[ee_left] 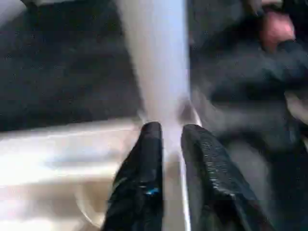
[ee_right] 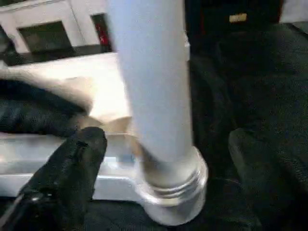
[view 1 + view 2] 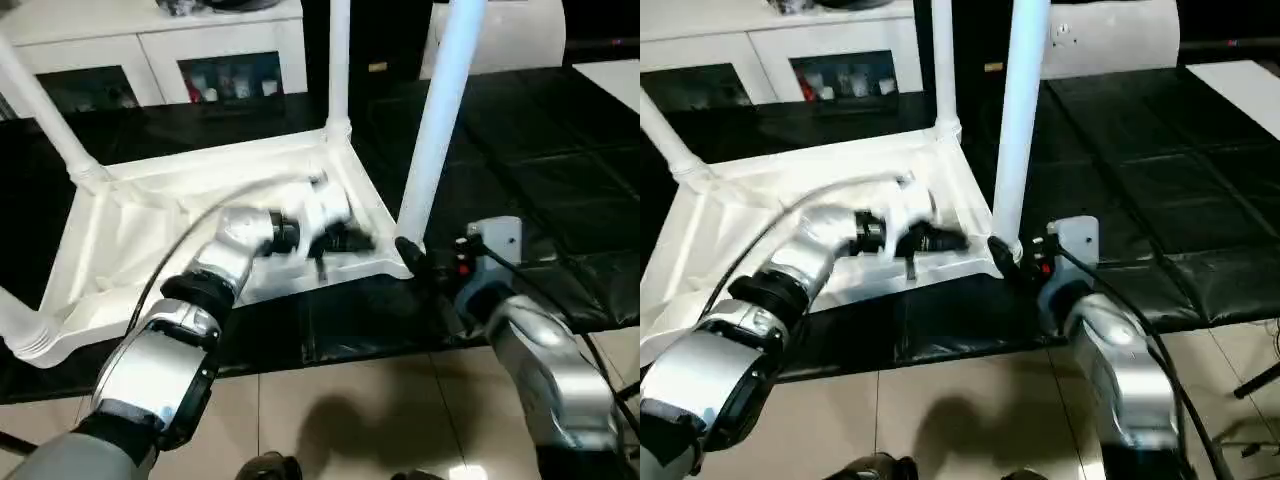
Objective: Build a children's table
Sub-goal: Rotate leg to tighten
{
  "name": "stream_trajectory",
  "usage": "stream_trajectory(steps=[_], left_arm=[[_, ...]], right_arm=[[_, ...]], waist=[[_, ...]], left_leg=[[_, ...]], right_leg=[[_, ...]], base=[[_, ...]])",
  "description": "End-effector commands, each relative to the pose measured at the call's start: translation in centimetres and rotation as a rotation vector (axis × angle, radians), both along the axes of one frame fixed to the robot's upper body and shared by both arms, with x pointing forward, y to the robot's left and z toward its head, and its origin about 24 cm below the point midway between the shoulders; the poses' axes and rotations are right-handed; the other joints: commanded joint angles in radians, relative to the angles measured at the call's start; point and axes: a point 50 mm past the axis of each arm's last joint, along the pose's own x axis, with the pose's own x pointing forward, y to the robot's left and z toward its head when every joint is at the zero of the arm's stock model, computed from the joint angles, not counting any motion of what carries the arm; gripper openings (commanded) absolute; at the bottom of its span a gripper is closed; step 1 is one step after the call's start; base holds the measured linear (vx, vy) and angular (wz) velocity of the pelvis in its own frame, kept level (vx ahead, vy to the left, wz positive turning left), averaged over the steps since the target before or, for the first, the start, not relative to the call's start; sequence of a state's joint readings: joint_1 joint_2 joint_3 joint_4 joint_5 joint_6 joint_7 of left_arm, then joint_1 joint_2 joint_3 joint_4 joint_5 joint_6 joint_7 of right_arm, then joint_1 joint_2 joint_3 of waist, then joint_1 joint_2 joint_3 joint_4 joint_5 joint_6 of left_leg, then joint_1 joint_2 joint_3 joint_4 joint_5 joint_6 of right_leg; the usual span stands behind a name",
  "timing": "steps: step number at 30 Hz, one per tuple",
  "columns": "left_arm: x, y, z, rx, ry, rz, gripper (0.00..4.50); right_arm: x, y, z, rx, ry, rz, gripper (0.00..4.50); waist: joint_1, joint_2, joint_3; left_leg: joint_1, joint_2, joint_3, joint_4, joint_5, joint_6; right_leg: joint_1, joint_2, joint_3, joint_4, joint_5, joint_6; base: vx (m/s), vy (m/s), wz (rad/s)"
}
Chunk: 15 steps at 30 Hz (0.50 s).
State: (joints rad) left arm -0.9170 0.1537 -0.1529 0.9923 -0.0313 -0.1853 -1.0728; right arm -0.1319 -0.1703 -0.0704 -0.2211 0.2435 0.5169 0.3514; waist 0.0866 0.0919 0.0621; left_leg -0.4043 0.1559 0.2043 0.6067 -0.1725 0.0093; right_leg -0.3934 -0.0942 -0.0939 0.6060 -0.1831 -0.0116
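Note:
The children's table lies upside down on the black mat, its white tabletop (image 3: 120, 250) showing the ribbed underside. White legs stand in the corner sockets: near right (image 3: 440, 110), far right (image 3: 338, 60), far left (image 3: 40, 110). My left gripper (image 3: 355, 242) hovers over the tabletop close to the near right corner, its fingers (image 1: 149, 159) slightly apart with nothing between them. My right gripper (image 3: 430, 258) is at the foot of the near right leg (image 2: 154, 86). It stands open, one finger (image 2: 82, 154) on each side of the leg, just above the socket (image 2: 168, 197).
The black mat (image 3: 520, 170) stretches to the right of the tabletop. A white cabinet (image 3: 150, 50) with glass doors stands at the back. Tiled floor (image 3: 350, 400) runs along the near edge of the mat.

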Motion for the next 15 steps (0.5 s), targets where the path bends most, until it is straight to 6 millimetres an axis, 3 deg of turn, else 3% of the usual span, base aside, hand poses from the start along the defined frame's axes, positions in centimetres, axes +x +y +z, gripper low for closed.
stream_trajectory(steps=[1, 3, 4, 6, 8, 9, 13, 14, 15], left_arm=[[0.1, 0.5, 0.1, -0.046, 0.0, 0.054, 1.08], [0.1, 0.8, 0.0, -0.053, 0.005, 0.091, 1.08], [0.1, 0.9, 0.0, -0.053, -0.008, 0.11, 1.08], [0.0, 1.8, -0.2, -0.087, 0.001, 0.251, 1.08], [-0.3, 2.5, -0.3, -0.123, 0.006, 0.363, 1.08], [-1.1, 3.3, -0.5, -0.162, 0.004, 0.473, 1.08], [-4.5, 4.5, -1.2, -0.225, -0.021, 0.644, 1.08], [-5.0, 4.6, -1.4, -0.233, -0.01, 0.67, 1.08], [-5.5, 4.6, -1.6, -0.233, 0.0, 0.686, 1.08]], right_arm=[[-0.5, 0.4, 0.3, 0.004, 0.022, 0.013, 4.5], [-1.1, 0.7, 0.3, 0.005, 0.03, 0.039, 4.5], [-1.3, 0.8, 0.3, 0.006, 0.029, 0.043, 4.5], [-1.8, 1.2, 0.0, 0.002, 0.034, 0.039, 4.5], [-2.1, 1.5, -0.3, -0.015, 0.035, 0.039, 4.5], [-2.4, 1.6, -0.5, -0.041, 0.036, 0.028, 4.5], [-3.0, 1.5, -0.8, -0.071, 0.053, 0.004, 4.5], [-3.0, 1.4, -0.9, -0.072, 0.056, -0.005, 4.5], [-3.1, 1.4, -0.9, -0.069, 0.06, -0.011, 4.5]], waist=[[-0.005, -0.021, -0.063], [-0.007, -0.028, -0.064], [-0.007, -0.023, -0.066], [-0.009, -0.022, -0.07], [-0.015, -0.027, -0.072], [-0.015, -0.028, -0.072], [-0.025, -0.045, -0.075], [-0.025, -0.039, -0.072], [-0.025, -0.048, -0.07]], left_leg=[[0.041, 0.083, -0.05, -0.087, -0.359, -0.006], [0.042, 0.084, -0.052, -0.09, -0.363, -0.023], [0.039, 0.083, -0.054, -0.091, -0.348, -0.026], [0.037, 0.089, -0.055, -0.093, -0.327, -0.028], [0.03, 0.085, -0.052, -0.088, -0.293, -0.009], [0.03, 0.082, -0.049, -0.087, -0.282, -0.002], [0.021, 0.09, -0.046, -0.083, -0.198, 0.045], [0.022, 0.088, -0.045, -0.084, -0.209, 0.047], [0.024, 0.083, -0.044, -0.083, -0.237, 0.036]], right_leg=[[0.032, -0.09, 0.059, -0.096, -0.392, -0.165], [0.032, -0.089, 0.063, -0.098, -0.397, -0.152], [0.034, -0.091, 0.064, -0.095, -0.383, -0.145], [0.035, -0.089, 0.065, -0.085, -0.317, -0.155], [0.04, -0.089, 0.064, -0.082, -0.275, -0.17], [0.036, -0.087, 0.063, -0.085, -0.273, -0.168], [0.04, -0.082, 0.062, -0.077, -0.205, -0.179], [0.035, -0.079, 0.061, -0.082, -0.234, -0.171], [0.032, -0.077, 0.061, -0.087, -0.291, -0.156]], base=[[0.0, 0.0, 0.0], [0.0, 0.0, 0.0], [0.0, 0.0, 0.0], [0.0, 0.0, 0.0], [0.0, 0.0, 0.0], [0.0, 0.0, 0.0], [0.0, 0.0, 0.0], [0.0, 0.0, 0.0], [0.0, 0.0, 0.0]])
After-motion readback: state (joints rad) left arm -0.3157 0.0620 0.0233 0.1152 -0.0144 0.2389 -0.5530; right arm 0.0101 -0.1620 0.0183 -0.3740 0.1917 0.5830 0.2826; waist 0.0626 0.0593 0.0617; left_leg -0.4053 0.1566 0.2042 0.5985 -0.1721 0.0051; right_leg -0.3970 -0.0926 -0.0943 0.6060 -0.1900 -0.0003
